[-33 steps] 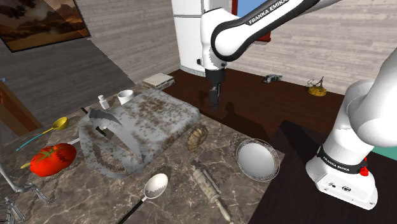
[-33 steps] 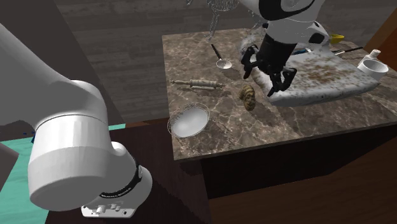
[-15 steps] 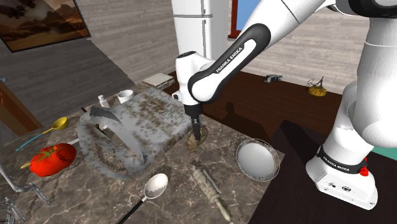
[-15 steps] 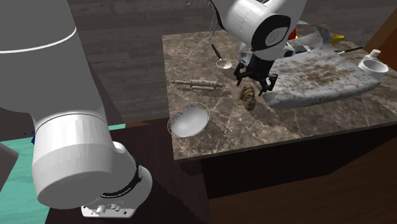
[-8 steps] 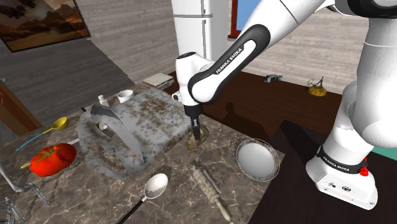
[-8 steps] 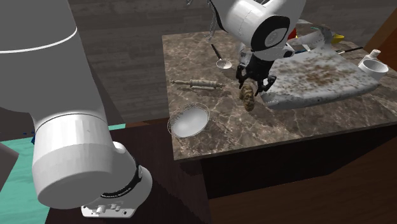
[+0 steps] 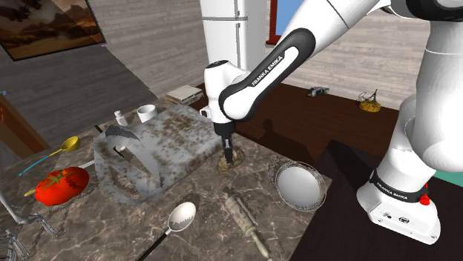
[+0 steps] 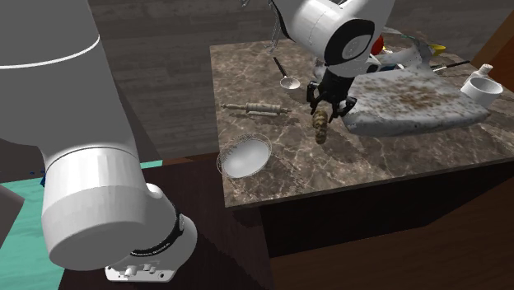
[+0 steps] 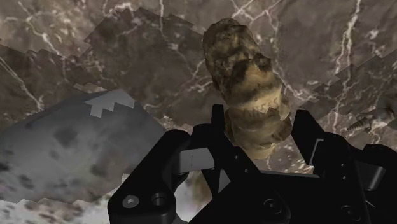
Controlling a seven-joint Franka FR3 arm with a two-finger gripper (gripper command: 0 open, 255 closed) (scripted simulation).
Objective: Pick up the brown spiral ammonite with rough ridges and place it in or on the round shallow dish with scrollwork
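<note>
Gripper [image 9: 259, 124] was clamped tight on the fossil [image 9: 245, 95], down at the marble counter [image 7: 208, 226]; in the shoulder view the dish [image 7: 299, 187] sat at its four o'clock.

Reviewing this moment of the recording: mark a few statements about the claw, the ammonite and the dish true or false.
1. The claw clasps the brown ammonite between its fingers. True.
2. The ammonite lies in the round dish. False: it is in the claw beside the mottled grey slab, and the dish sits apart from it.
3. A rolling pin lies on the marble counter. True.
4. The red tomato sits in the dish. False: it lies on the counter, on the far side of the slab from the dish.
</note>
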